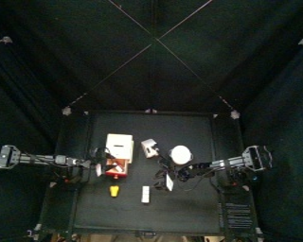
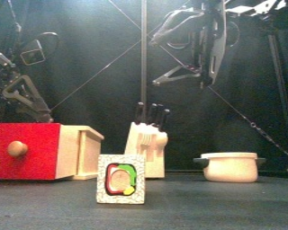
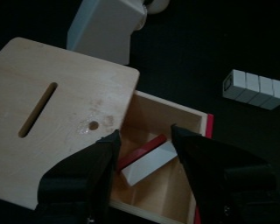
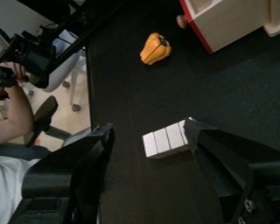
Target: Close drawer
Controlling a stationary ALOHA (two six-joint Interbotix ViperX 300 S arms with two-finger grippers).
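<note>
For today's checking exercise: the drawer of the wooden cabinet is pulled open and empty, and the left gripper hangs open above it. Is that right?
Not quite. The drawer is open, but it is not empty: the left wrist view shows a red and white block lying inside it. The rest stands: the left gripper hangs open above it.

The top view looks straight down from high above, so the table (image 1: 192, 203) sits small in the middle. The front view looks level across it from the front edge, with the cabinet (image 2: 65, 151) at the left. The left wrist view looks closely down into the same cabinet's open drawer (image 3: 166, 175). The right wrist view looks down on the tabletop (and past the curtain to a seated person (image 4: 11, 131)), sharing the white block (image 4: 170, 141) with the top view.
</note>
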